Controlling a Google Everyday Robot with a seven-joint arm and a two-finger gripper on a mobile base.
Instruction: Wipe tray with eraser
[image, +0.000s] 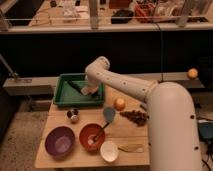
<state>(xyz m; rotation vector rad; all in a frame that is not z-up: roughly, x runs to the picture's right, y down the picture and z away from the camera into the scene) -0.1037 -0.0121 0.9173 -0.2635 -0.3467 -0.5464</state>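
The green tray (65, 95) sits at the back left of the wooden table (127, 132). My white arm reaches from the right, over the table and down into the tray. The gripper (85, 90) is low over the tray's right half. A small pale tan and grey block, the eraser (86, 92), shows at its tip against the tray floor. A dark slim object (74, 84) lies on the tray floor just left of the gripper.
In front of the tray are a small dark can (73, 115), a purple bowl (60, 141), an orange bowl (92, 136), a white cup (109, 151), a blue-grey pad (109, 114), an orange fruit (119, 104) and a brown cluster (134, 116).
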